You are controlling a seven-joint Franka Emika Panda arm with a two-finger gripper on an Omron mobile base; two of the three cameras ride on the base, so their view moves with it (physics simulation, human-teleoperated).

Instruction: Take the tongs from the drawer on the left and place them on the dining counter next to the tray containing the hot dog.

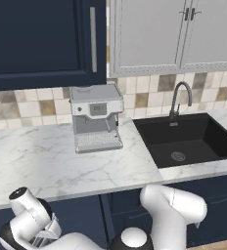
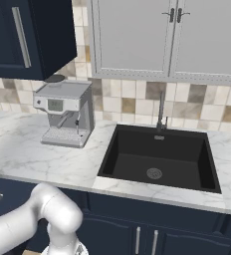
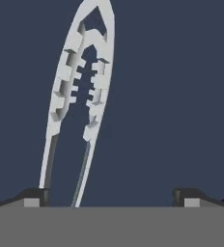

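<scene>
Navy surface (image 3: 172, 96) spreads behind the tongs (image 3: 82, 82) in the hand view; whether it is the drawer's inside cannot be told. The tongs run from the lower left upward, two slim arms with pale toothed ends meeting at a rounded tip near the top. The hand (image 3: 111, 197) has its fingertips (image 3: 34, 197) wide apart; the tongs pass just inside the left fingertip, contact unclear.

Left base view adds a marble worktop (image 1: 42, 161) carrying, left to right, a coffee machine (image 1: 96, 117) and a black sink (image 1: 186, 139) with its tap (image 1: 180, 97), and the arm (image 1: 171, 210) below.

Right base view gives the same worktop (image 2: 33, 154), coffee machine (image 2: 65, 112) and sink (image 2: 160, 159).
</scene>
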